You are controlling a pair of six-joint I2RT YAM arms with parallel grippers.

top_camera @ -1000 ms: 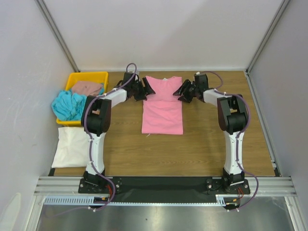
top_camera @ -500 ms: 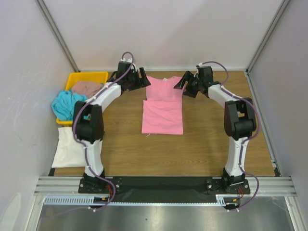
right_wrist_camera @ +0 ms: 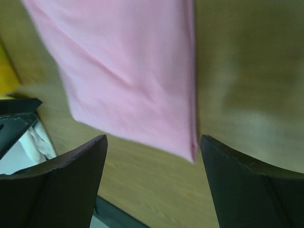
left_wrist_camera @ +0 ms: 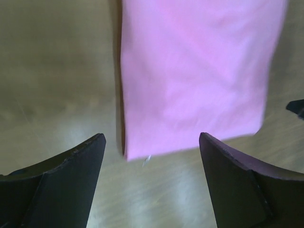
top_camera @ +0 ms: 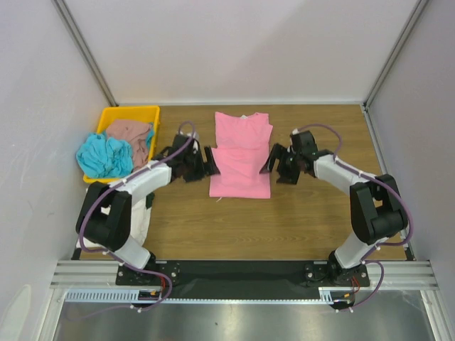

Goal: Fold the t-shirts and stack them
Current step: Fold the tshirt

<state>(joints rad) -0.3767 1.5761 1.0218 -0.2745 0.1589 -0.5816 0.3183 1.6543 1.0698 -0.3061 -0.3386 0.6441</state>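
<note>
Since a second ago the left tool (top_camera: 206,161) and right tool (top_camera: 274,160) have swung back from the collar. Far left, turquoise shirt (top_camera: 103,156) and brown-pink shirt (top_camera: 130,131) fill the yellow tray (top_camera: 128,111). Pink shirt (top_camera: 242,160) lies folded on the bench (top_camera: 298,220), flanked by both tools, wide open, empty.
</note>
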